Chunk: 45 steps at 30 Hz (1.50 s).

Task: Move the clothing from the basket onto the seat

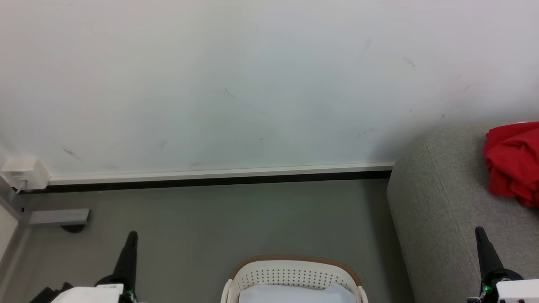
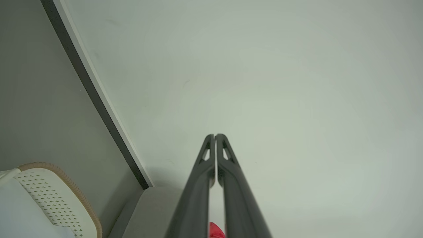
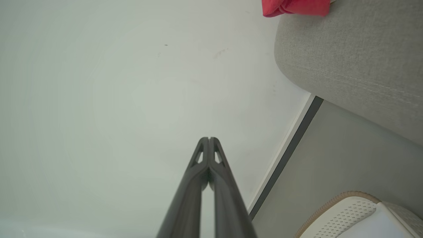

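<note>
Clothing [image 1: 511,162], red and soft and all bunched up, lies on top of the big light-grey cloth sofa [image 1: 438,219] at the right. It is well away from the white plastic basket with little round holes and a brown rim [image 1: 290,275]. The basket sits on the grey floor [image 1: 236,219], near and in the middle, close to the sofa but not touching it. Something pale shows inside the basket, and no red. Its near part is cut off, so it is hard to tell if more clothes are in there.

The left claw [image 1: 132,235] is clenched tight and holds nothing. The right claw [image 1: 480,232] is clenched tight too, and holds nothing. Both point up at the white wall [image 1: 252,84].

To do this step well, the robot should likely look down into the basket first. If there is red cloth, a claw must open wide, go low and pinch a thick fold so nothing slips.
</note>
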### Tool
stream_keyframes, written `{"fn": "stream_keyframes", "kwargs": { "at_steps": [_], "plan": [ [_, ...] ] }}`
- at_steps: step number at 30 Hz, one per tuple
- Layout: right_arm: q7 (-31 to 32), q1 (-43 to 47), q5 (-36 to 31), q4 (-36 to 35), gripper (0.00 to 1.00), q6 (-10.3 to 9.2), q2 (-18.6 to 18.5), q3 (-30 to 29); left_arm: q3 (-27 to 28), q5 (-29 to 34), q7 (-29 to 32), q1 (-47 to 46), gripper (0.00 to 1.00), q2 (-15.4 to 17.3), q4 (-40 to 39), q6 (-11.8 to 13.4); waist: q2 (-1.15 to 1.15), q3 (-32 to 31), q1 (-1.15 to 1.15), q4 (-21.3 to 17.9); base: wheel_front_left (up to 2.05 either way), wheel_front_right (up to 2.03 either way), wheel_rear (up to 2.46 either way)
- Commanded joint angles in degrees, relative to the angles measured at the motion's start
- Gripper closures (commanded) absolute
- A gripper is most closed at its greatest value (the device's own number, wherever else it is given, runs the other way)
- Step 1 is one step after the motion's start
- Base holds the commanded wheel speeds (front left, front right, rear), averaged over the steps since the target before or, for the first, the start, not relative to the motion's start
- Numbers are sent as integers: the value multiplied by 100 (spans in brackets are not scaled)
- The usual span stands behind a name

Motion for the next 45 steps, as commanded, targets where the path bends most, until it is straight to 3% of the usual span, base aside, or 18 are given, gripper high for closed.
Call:
{"fn": "stream_keyframes", "kwargs": {
  "at_steps": [1, 24, 45],
  "plan": [
    [48, -89, 113, -47, 100, -10, -4, -42, 28, -114, 44, -86, 100, 50, -39, -45, 0, 4, -1, -2, 0, 0, 0],
    [290, -135, 870, -37, 100, -12, 98, -258, 63, -984, 284, -148, 100, 52, -62, -55, 0, 77, -1, -35, 0, 0, 0],
    [292, -134, 828, -35, 100, -12, 102, -264, 60, -968, 280, -144, 100, 52, -61, -54, 0, 77, -1, -35, 0, 0, 0]
  ]
}}
